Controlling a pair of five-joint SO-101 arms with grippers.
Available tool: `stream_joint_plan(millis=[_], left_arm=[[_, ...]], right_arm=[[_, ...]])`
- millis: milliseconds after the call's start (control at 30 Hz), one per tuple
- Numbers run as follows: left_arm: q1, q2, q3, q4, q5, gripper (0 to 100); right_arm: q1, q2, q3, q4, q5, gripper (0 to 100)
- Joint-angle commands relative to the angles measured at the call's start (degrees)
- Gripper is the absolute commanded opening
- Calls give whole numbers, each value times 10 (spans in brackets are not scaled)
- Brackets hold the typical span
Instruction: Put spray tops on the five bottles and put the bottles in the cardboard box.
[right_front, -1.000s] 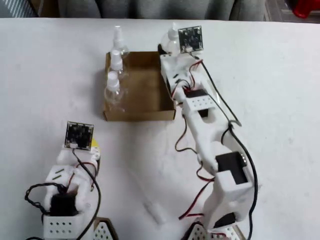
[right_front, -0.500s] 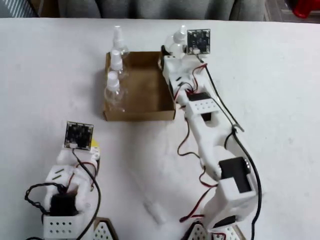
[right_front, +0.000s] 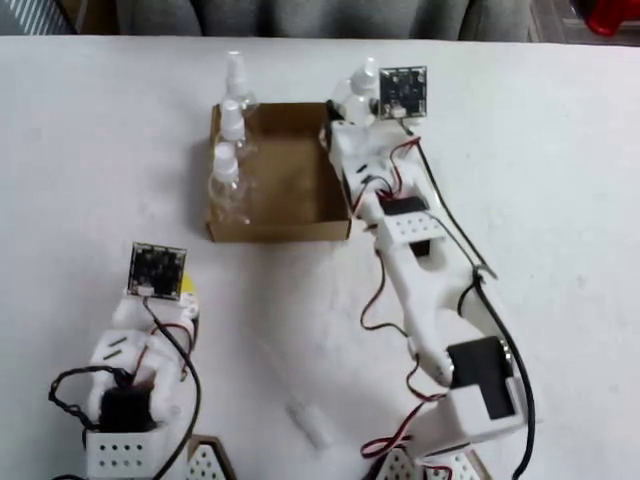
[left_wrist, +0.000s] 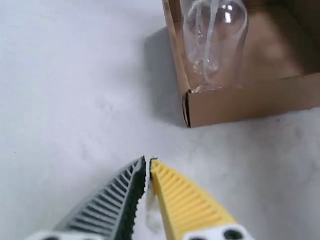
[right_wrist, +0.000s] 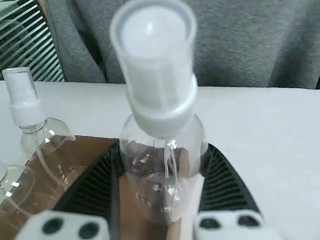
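My right gripper (right_front: 347, 102) is shut on a clear bottle (right_front: 356, 88) with a white spray top (right_wrist: 155, 65), held upright over the right rear corner of the cardboard box (right_front: 290, 225). Its black fingers (right_wrist: 220, 180) clamp the bottle's round body (right_wrist: 162, 170). Three capped bottles stand along the box's left wall: one at the back (right_front: 237, 78), one in the middle (right_front: 232, 122), one at the front (right_front: 225, 180). My left gripper (left_wrist: 148, 162) is shut and holds nothing, low over the table in front of the box's near left corner (left_wrist: 189, 107).
A small clear piece (right_front: 305, 420) lies on the white table near the front, between the two arm bases. A red object (right_front: 614, 15) sits beyond the far right edge. Grey fabric (right_wrist: 240, 40) hangs behind the table.
The right arm has swung a little to the right and toward the front, carrying the bottle with it. The left arm has stayed still.
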Motion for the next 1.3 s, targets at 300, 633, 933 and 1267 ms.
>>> stream_joint_plan(millis=[300,633,933,1267], left_arm=[[-88,-3,-22,-79,81,20],[-96,-2,-112,-29,84,20],[-96,36,-203,-5,83,20],[-96,344,-385,-68,128,21]], right_arm=[[-2,-206,111,15,1,15],[-7,-385,162,195,1,15],[-3,-472,235,226,1,15],[-7,-490,264,225,1,15]])
